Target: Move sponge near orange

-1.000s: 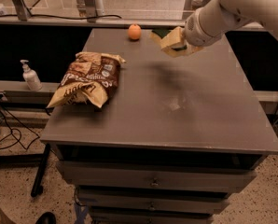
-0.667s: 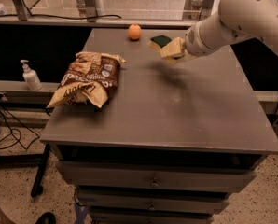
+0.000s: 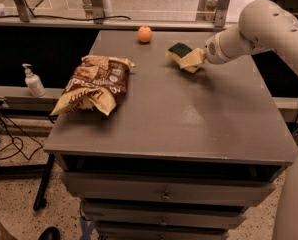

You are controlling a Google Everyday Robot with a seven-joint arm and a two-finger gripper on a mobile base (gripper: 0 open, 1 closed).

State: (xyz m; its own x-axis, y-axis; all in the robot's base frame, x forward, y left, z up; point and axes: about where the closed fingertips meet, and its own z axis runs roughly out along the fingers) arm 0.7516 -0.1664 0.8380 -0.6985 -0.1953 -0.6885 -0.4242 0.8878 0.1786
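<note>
The sponge (image 3: 181, 54), dark green on top with a pale yellow base, is held at the end of my arm over the far part of the grey table (image 3: 174, 109). My gripper (image 3: 195, 60) is shut on the sponge, reaching in from the right. The orange (image 3: 145, 34) sits near the table's far edge, to the left of the sponge and a little farther back, a short gap away.
A brown and yellow snack bag (image 3: 94, 85) lies on the table's left side. A white pump bottle (image 3: 33, 81) stands on a lower ledge to the left. Drawers are below the table's front edge. A metal rail runs behind the table.
My gripper has carried the sponge lower and slightly toward the table's front edge. The orange and snack bag have not moved.
</note>
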